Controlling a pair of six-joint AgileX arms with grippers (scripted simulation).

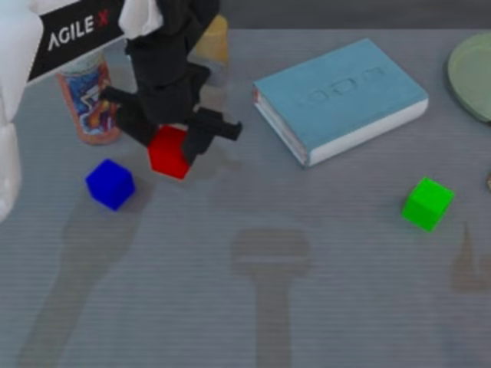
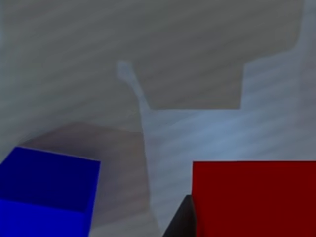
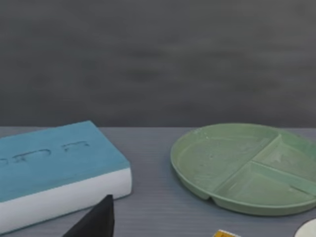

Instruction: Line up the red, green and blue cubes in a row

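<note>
My left gripper stands over the red cube at the table's left, its black fingers flanking the cube and shut on it. In the left wrist view a dark finger presses against the red cube, and the blue cube lies just beside it. The blue cube rests on the table to the left of and nearer than the red one. The green cube sits alone at the right. My right gripper is parked out of the top view, open, with one fingertip showing.
A light-blue book lies at the back centre, and a pale green divided plate at the back right corner. A printed can stands behind the blue cube. A tan object is partly hidden behind my left arm.
</note>
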